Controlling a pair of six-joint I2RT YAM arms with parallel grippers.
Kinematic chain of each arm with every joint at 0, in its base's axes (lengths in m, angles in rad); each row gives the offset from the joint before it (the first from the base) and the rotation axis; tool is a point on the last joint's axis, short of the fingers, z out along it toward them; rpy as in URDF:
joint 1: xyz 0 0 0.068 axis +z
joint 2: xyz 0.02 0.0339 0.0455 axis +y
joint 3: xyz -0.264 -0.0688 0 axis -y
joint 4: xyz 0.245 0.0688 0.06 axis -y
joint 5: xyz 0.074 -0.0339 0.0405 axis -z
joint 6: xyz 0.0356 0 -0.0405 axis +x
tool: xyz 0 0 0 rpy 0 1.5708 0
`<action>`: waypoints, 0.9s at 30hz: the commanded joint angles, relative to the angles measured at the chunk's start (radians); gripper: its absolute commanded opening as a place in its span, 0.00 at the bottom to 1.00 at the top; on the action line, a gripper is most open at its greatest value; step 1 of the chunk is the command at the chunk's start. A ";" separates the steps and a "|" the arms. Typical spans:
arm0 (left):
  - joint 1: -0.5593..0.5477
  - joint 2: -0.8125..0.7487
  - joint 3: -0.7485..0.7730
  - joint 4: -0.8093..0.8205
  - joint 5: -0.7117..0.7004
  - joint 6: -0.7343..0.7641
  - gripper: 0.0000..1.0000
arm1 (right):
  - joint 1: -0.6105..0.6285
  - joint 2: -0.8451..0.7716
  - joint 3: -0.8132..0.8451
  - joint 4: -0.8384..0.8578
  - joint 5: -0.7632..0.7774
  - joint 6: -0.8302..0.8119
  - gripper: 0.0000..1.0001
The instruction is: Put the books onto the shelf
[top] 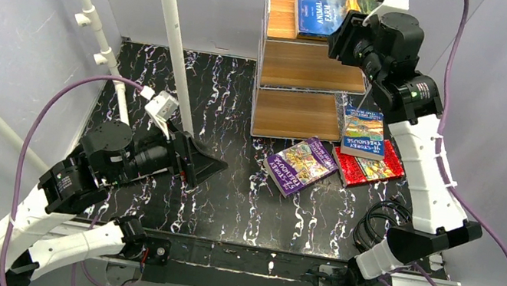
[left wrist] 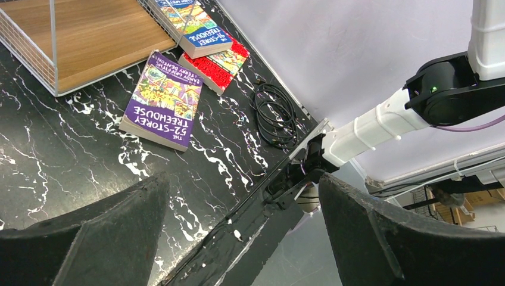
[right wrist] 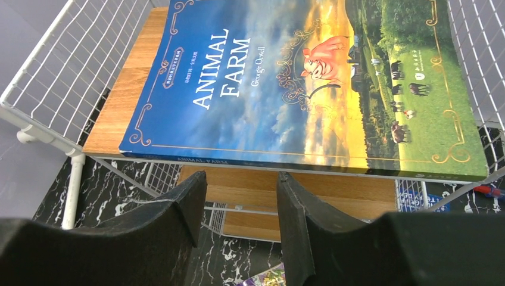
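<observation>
Checking Animal Farm (right wrist: 298,83) on the top tier

It lies flat on the top board of the shelf (top: 310,67), at twelve o'clock from my right fingers (right wrist: 178,208), spine running nine to three; those fingers stand apart, holding nothing; left fingers (left wrist: 119,226) gape, idle; blue book (top: 363,133) lies nearer my right arm.

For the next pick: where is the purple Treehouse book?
In the top view the purple book lies flat on the table, right of centre, just in front of the shelf and left of the red book.
</observation>
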 commanded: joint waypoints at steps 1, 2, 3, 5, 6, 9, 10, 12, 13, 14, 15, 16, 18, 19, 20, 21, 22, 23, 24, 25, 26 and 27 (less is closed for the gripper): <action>0.001 -0.006 0.002 -0.018 -0.020 0.017 0.92 | -0.007 0.020 0.043 0.057 0.018 -0.023 0.54; 0.001 -0.005 0.002 -0.019 -0.021 0.017 0.92 | -0.006 0.021 0.043 0.059 0.018 -0.022 0.54; 0.001 -0.005 0.003 -0.019 -0.022 0.017 0.93 | -0.007 0.021 0.042 0.065 0.018 -0.021 0.54; 0.001 -0.006 0.005 -0.022 -0.022 0.017 0.92 | -0.008 0.022 0.040 0.071 0.018 -0.022 0.54; 0.001 -0.005 0.008 -0.024 -0.022 0.017 0.92 | -0.007 0.022 0.039 0.076 0.018 -0.022 0.54; 0.001 -0.004 0.014 -0.030 -0.025 0.020 0.93 | -0.010 0.026 0.039 0.080 0.022 -0.020 0.54; 0.001 -0.004 0.014 -0.029 -0.025 0.020 0.93 | -0.010 0.025 0.039 0.082 0.023 -0.020 0.54; 0.001 -0.003 0.015 -0.028 -0.024 0.019 0.92 | -0.009 0.027 0.037 0.085 0.023 -0.017 0.54; 0.001 -0.001 0.014 -0.028 -0.024 0.018 0.92 | -0.010 0.028 0.037 0.087 0.023 -0.018 0.54; 0.001 -0.001 0.014 -0.027 -0.023 0.017 0.93 | -0.011 0.029 0.037 0.089 0.022 -0.017 0.54; 0.001 -0.002 0.015 -0.027 -0.022 0.017 0.93 | -0.010 0.030 0.036 0.089 0.023 -0.017 0.54; 0.001 0.000 0.015 -0.026 -0.022 0.016 0.92 | -0.011 0.031 0.037 0.092 0.021 -0.015 0.54; 0.001 0.000 0.016 -0.025 -0.021 0.015 0.93 | -0.013 0.033 0.038 0.095 0.019 -0.011 0.54; 0.001 0.001 0.016 -0.025 -0.021 0.015 0.92 | -0.013 0.033 0.038 0.097 0.018 -0.010 0.54; 0.002 0.000 0.016 -0.025 -0.021 0.015 0.93 | -0.012 0.034 0.039 0.098 0.018 -0.011 0.54; 0.002 0.001 0.016 -0.025 -0.021 0.015 0.92 | -0.014 0.035 0.039 0.099 0.018 -0.009 0.54; 0.001 0.000 0.016 -0.025 -0.021 0.015 0.92 | -0.014 0.036 0.039 0.099 0.018 -0.008 0.54; 0.001 0.001 0.016 -0.025 -0.022 0.015 0.93 | -0.014 0.037 0.038 0.099 0.017 -0.004 0.54; 0.001 0.001 0.015 -0.024 -0.021 0.014 0.92 | -0.014 0.036 0.035 0.101 0.014 -0.001 0.54; 0.001 0.001 0.015 -0.024 -0.020 0.013 0.92 | -0.014 0.036 0.032 0.105 0.012 0.002 0.54; 0.001 0.002 0.016 -0.024 -0.018 0.013 0.93 | -0.014 0.034 0.028 0.107 0.010 0.005 0.54; 0.001 0.003 0.016 -0.024 -0.018 0.012 0.92 | -0.016 0.032 0.026 0.107 0.009 0.007 0.54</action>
